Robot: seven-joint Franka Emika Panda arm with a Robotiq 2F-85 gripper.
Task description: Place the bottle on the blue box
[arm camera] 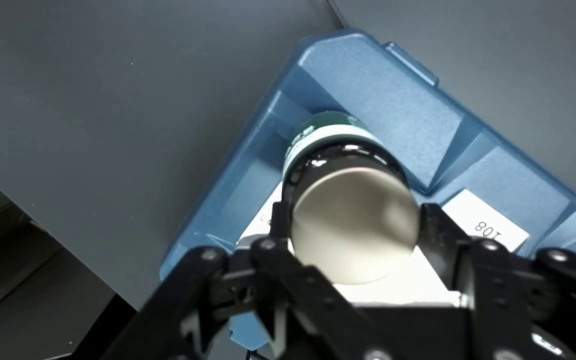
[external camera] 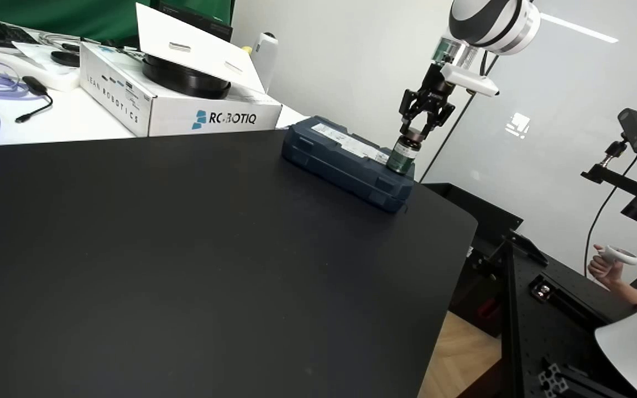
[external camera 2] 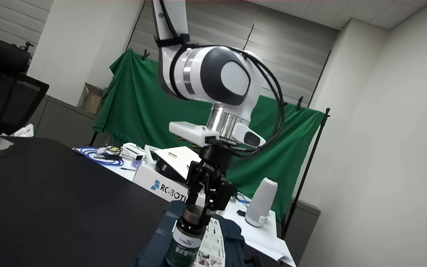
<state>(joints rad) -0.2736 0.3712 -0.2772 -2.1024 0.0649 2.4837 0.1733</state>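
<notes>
The bottle [external camera: 403, 157] has a metallic cap, a pale label band and a green lower part. It also shows in an exterior view [external camera 2: 184, 243] and in the wrist view [arm camera: 328, 132]. It stands over one end of the blue box [external camera: 346, 168], with its base at the box's top; whether it bears on the box I cannot tell. The box fills much of the wrist view [arm camera: 393, 105] and is cut off in an exterior view [external camera 2: 158, 239]. My gripper [external camera: 416, 131] is opening around the bottle's cap, one finger on each side, in the wrist view too [arm camera: 354, 220].
The black table [external camera: 186, 249] carries the blue box near its far corner. A white box with lettering [external camera: 216, 117] stands behind on a white table, with a black round item and a white panel on it. A white rounded device [external camera 2: 261, 204] stands behind the blue box.
</notes>
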